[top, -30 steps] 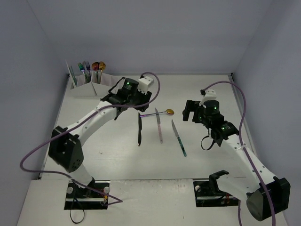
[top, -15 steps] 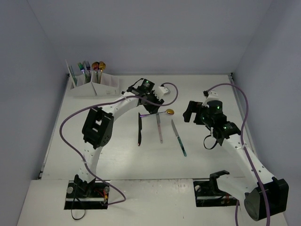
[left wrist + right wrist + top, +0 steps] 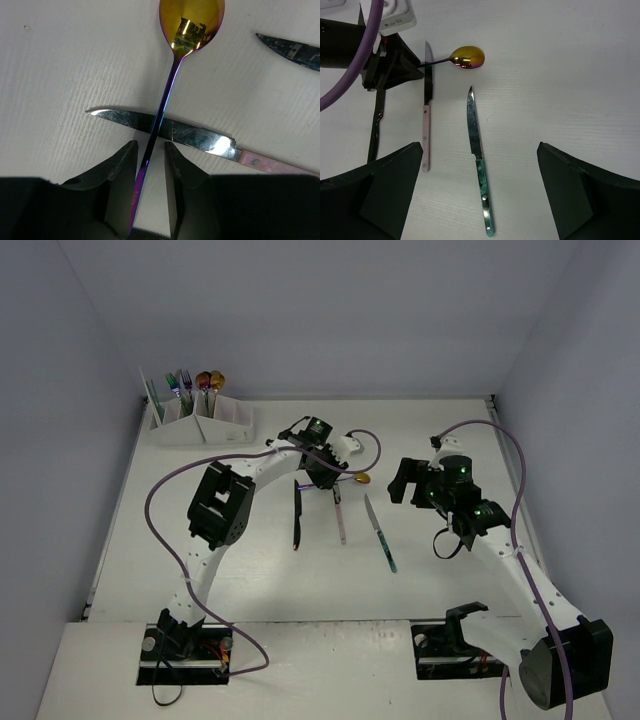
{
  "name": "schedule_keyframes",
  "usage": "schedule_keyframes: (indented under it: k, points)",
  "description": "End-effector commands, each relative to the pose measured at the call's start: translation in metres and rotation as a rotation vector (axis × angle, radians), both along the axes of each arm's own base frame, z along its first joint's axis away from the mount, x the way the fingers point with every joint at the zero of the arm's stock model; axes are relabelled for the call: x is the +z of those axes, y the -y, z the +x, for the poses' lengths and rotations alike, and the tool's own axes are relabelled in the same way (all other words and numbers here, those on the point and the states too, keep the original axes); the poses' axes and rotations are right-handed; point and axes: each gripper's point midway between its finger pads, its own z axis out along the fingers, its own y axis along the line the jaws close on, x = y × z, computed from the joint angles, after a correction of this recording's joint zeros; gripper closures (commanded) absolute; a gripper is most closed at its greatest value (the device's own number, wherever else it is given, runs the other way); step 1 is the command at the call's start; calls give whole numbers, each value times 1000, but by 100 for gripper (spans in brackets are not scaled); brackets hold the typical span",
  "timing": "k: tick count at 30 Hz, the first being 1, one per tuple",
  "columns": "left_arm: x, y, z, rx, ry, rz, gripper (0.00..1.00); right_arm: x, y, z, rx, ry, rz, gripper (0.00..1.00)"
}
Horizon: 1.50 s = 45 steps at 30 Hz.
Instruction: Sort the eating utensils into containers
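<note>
Straddling spoon (image 3: 169, 80), left pincer (image 3: 150, 144) closing, pink-handled knife (image 3: 200, 137) beneath, right pincer (image 3: 477, 150) released.

Top camera: high beyond the near edge, overlooking whole counter (image 3: 250, 570). Wrist cameras face down, left nearest; all three share the spoon (image 3: 191, 22).
</note>
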Motion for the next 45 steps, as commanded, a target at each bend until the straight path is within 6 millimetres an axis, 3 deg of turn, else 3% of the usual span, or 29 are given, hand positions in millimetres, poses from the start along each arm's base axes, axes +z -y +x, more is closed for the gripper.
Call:
schedule_keyframes:
  k: [1,4,6,9,13,18,21,24,28,32,37,45]
  points:
    - [24,10,10,-40,79,-18,77,10,-1,3,8,46,14,3]
    - [18,6,12,-36,91,13,85,10,-1,2,11,44,18,3]
    - [19,5,12,-38,102,21,98,10,-2,2,15,45,21,3]
    - [32,2,11,-37,136,18,100,13,-2,1,15,52,25,3]
    - [90,1,22,-4,294,-61,100,18,-3,0,16,61,35,3]
    - [184,-18,34,139,472,-231,100,25,-5,0,22,76,44,3]
    - [225,-43,46,272,555,-352,100,29,-6,0,27,83,50,3]
    - [264,-93,68,458,652,-458,100,31,-7,0,31,89,53,3]
    - [298,-156,91,671,798,-503,100,31,-9,2,41,83,58,3]
    - [307,-214,119,869,867,-523,100,28,-12,3,59,71,55,3]
    - [301,-280,157,1079,946,-580,100,28,-16,3,85,64,60,3]
    - [285,-327,193,1217,1092,-605,100,18,-20,1,114,34,61,3]
